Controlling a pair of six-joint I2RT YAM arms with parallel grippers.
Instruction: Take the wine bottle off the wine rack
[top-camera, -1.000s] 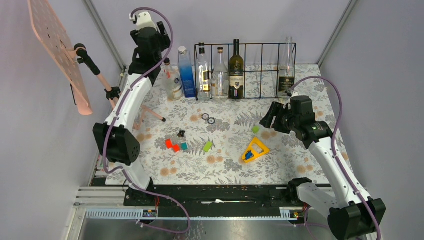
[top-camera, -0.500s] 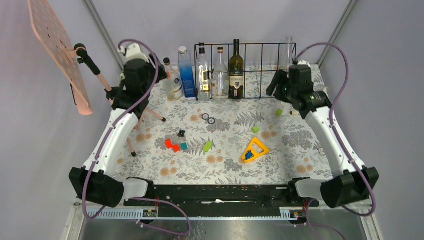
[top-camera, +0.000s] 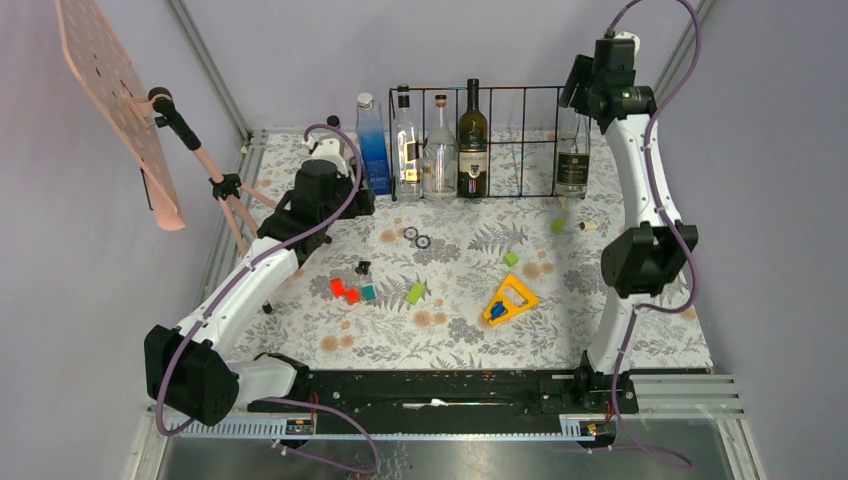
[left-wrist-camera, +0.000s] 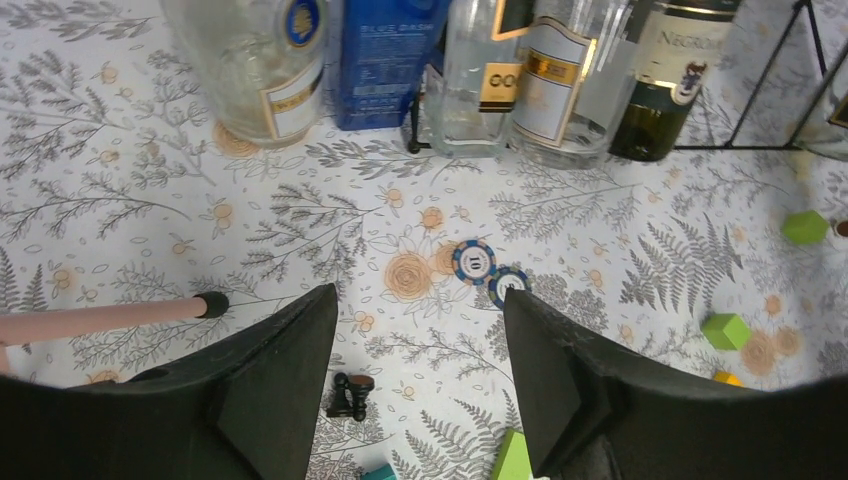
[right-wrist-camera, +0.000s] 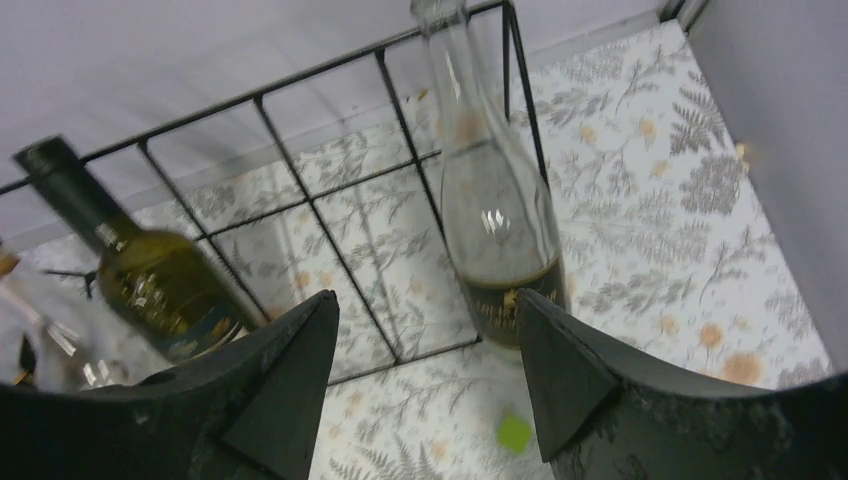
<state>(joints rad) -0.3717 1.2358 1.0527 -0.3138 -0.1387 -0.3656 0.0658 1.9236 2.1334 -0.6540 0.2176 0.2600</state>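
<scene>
The black wire wine rack (top-camera: 520, 92) runs along the back of the table. A dark green wine bottle (top-camera: 472, 135) stands in it, beside two clear bottles (top-camera: 405, 140). A tall clear bottle with a dark label (top-camera: 572, 150) stands at the rack's right end. My right gripper (top-camera: 580, 88) hangs open high above that end. In its wrist view the clear bottle (right-wrist-camera: 495, 200) and the green bottle (right-wrist-camera: 150, 270) lie beyond the open right gripper (right-wrist-camera: 425, 310). My left gripper (top-camera: 358, 200) is well above the table, left of the rack, and open, with nothing between its fingers (left-wrist-camera: 290, 370).
A blue bottle (top-camera: 374, 145) and a round clear bottle (left-wrist-camera: 265, 70) stand left of the rack. Two poker chips (top-camera: 417, 236), a chess piece (top-camera: 363, 267), red blocks (top-camera: 344, 290), green blocks (top-camera: 415, 292) and a yellow triangle (top-camera: 510, 300) lie mid-table. A pink tripod stand (top-camera: 110, 90) is at the left.
The right arm has risen from mid-table and swung back over the rack's right end. The left arm has dropped from the back-left corner toward the table. Both stay open.
</scene>
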